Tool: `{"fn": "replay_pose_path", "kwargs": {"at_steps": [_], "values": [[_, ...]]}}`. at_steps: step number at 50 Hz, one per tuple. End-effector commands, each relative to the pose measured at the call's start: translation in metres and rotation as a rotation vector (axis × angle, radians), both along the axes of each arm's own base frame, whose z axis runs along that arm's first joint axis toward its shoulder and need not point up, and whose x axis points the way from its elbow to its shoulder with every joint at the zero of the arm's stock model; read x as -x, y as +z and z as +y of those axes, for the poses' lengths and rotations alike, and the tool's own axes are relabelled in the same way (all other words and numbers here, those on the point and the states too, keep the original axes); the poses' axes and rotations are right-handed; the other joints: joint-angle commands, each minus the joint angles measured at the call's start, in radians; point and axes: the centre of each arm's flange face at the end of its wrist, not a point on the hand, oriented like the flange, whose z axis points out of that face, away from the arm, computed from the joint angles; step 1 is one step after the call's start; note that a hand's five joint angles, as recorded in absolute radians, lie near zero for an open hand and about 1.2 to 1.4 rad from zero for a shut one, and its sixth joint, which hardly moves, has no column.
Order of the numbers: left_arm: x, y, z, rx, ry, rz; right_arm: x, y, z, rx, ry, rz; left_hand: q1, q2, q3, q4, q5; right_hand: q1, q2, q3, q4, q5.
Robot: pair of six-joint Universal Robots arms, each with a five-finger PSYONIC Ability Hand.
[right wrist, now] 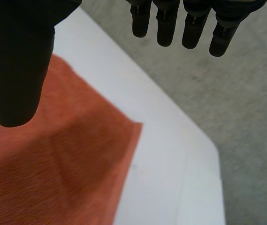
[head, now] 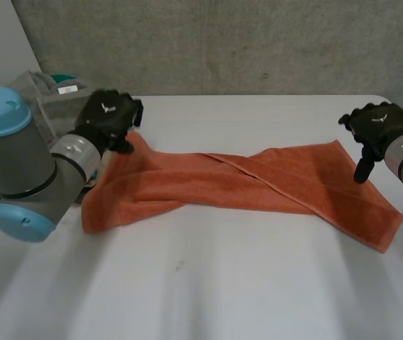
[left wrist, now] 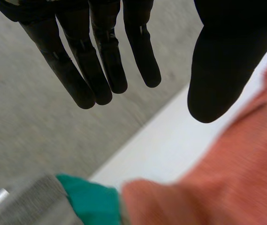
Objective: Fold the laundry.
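An orange towel [head: 208,180] lies lengthwise across the white table [head: 222,283], twisted and creased along its middle. My left hand [head: 109,117] hovers over the towel's far left corner. In the left wrist view that hand [left wrist: 95,70] has straight fingers and a spread thumb with nothing between them, and the towel [left wrist: 227,178] lies beneath the thumb. Over the far right corner hangs my right hand [head: 375,126]. Its wrist view shows the hand [right wrist: 16,61] open and empty, thumb above the towel [right wrist: 53,164], whose corner lies flat on the table.
A pile of grey and green laundry [head: 49,92] sits at the table's far left, close behind my left hand; the green cloth [left wrist: 91,201] touches the towel's corner. The table's far right corner [right wrist: 189,154] lies just past the towel. A concrete wall stands behind.
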Motion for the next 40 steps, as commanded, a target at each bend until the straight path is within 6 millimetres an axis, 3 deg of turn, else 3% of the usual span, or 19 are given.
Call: {"fn": "replay_pose_path", "kwargs": {"at_steps": [1, 4, 8, 11, 20, 30, 36, 38, 39, 40], "values": [[-0.009, -0.021, 0.046, -0.226, -0.026, -0.175, 0.010, -0.002, 0.032, -0.189, -0.012, 0.025, 0.068, 0.074, 0.072, 0.077, 0.081, -0.044, -0.030, -0.032, -0.036, -0.049], [-0.013, -0.034, 0.057, -0.252, -0.037, -0.248, 0.019, -0.008, 0.044, -0.268, -0.028, 0.020, 0.044, 0.050, 0.048, 0.054, 0.057, -0.044, -0.030, -0.032, -0.036, -0.049], [-0.017, -0.044, 0.057, -0.230, -0.024, -0.298, 0.022, -0.023, 0.058, -0.322, 0.007, -0.013, -0.017, -0.011, -0.013, -0.007, -0.004, -0.044, -0.030, -0.032, -0.036, -0.049], [-0.019, -0.058, 0.047, -0.207, 0.000, -0.327, 0.022, -0.037, 0.064, -0.327, 0.057, -0.052, -0.026, -0.020, -0.022, -0.017, -0.013, -0.044, -0.030, -0.032, -0.036, -0.049], [-0.024, -0.089, 0.018, -0.154, 0.076, -0.439, 0.037, -0.067, 0.057, -0.235, 0.049, -0.126, 0.012, 0.018, 0.016, 0.021, 0.024, -0.012, 0.002, 0.000, -0.004, -0.017], [-0.019, -0.086, 0.014, -0.115, 0.081, -0.458, 0.043, -0.090, 0.033, -0.161, -0.008, -0.114, 0.633, 0.639, 0.637, 0.643, 0.646, 0.311, 0.325, 0.322, 0.319, 0.306], [-0.019, -0.074, 0.016, -0.096, 0.088, -0.435, 0.044, -0.098, 0.022, -0.151, -0.037, -0.090, 0.634, 0.640, 0.638, 0.644, 0.647, 0.432, 0.445, 0.443, 0.440, 0.427], [-0.020, -0.072, 0.018, -0.095, 0.088, -0.428, 0.043, -0.101, 0.020, -0.153, -0.041, -0.075, 0.634, 0.640, 0.638, 0.644, 0.647, 0.601, 0.615, 0.612, 0.609, 0.596], [-0.019, -0.070, 0.020, -0.097, 0.083, -0.423, 0.043, -0.102, 0.019, -0.152, -0.052, -0.061, 0.634, 0.640, 0.638, 0.644, 0.647, 0.898, 0.912, 0.910, 0.907, 0.894], [-0.019, -0.069, 0.022, -0.098, 0.080, -0.420, 0.044, -0.101, 0.018, -0.147, -0.055, -0.055, 0.634, 0.640, 0.638, 0.644, 0.647, 1.050, 1.063, 1.061, 1.058, 1.045]]}}
